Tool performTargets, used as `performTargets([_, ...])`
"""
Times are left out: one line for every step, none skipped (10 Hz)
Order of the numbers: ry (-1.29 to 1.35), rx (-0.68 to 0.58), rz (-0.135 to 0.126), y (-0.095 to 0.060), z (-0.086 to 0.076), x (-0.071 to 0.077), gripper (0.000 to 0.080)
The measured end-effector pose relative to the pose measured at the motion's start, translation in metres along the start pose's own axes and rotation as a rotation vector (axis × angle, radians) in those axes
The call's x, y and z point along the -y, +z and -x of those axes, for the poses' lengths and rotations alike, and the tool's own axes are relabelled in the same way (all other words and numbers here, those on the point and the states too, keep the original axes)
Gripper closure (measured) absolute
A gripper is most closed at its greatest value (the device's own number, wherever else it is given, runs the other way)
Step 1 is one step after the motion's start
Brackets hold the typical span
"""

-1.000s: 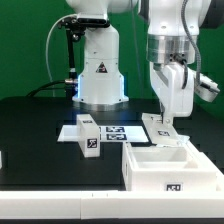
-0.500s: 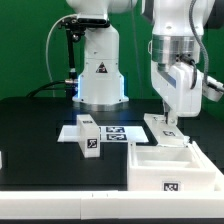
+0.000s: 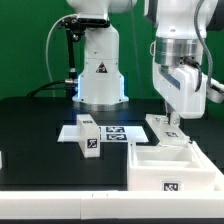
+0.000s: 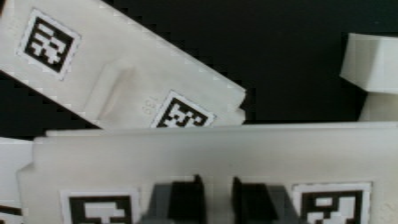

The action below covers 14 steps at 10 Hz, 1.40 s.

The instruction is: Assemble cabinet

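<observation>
On the black desk (image 3: pixel 40 120), toward the exterior view's right, the hand (image 3: pixel 172 121) is lowered onto a flat white panel (image 3: pixel 155 125) of the cabinet. This panel lies just behind the cabinet box (image 3: pixel 150 178), a large white open-topped body with a tag on its front wall. To the exterior view's left of the panel lies the marker board (image 3: pixel 112 132), and a small white tagged block (image 3: pixel 90 138) stands upright at its near edge.

Wrist view: the fingers (image 4: pixel 175 200) of the hand (image 4: pixel 199 195) are drawn together, with only a narrow slit between them. Whether they pinch any part cannot be determined. A tagged white part (image 4: pixel 214 155) sits directly beyond them, and a second tagged panel (image 4: pixel 125 80) lies aslant further off.
</observation>
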<state>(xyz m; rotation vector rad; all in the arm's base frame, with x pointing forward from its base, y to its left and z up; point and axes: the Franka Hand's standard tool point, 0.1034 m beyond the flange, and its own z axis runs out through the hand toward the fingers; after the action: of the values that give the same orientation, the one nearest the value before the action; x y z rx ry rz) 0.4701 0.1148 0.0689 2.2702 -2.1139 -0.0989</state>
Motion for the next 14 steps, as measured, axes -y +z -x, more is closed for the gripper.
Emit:
performTargets([-0.007, 0.001, -0.008, -0.003, -0.002, 0.004, 0.0732])
performTargets([-0.009, 0.001, -0.013, -0.004, -0.004, 0.008, 0.0732])
performTargets([-0.009, 0.0, -0.014, -0.004, -0.004, 0.01, 0.0732])
performTargets([-0.01, -0.002, -0.017, -0.004, -0.004, 0.013, 0.0732])
performTargets([-0.011, -0.006, -0.018, -0.002, -0.004, 0.016, 0.0732])
performTargets([-0.011, -0.009, -0.017, 0.0, -0.004, 0.017, 0.0732])
performTargets([-0.008, -0.012, -0.022, 0.0, -0.004, 0.022, 0.0732])
performTargets([0.0, -0.015, -0.027, 0.0, -0.003, 0.031, 0.0732])
performTargets([0.028, -0.007, -0.025, 0.0, -0.004, 0.038, 0.0732])
performTargets([0.015, -0.002, -0.017, -0.001, -0.006, 0.039, 0.0732])
performTargets([0.014, -0.003, -0.017, 0.0, -0.005, 0.038, 0.0732])
performTargets([0.013, -0.003, -0.016, 0.0, -0.005, 0.038, 0.0732])
performTargets([0.014, -0.003, -0.016, 0.0, -0.005, 0.038, 0.0732])
performTargets([-0.004, -0.006, -0.013, 0.001, -0.006, 0.039, 0.0732])
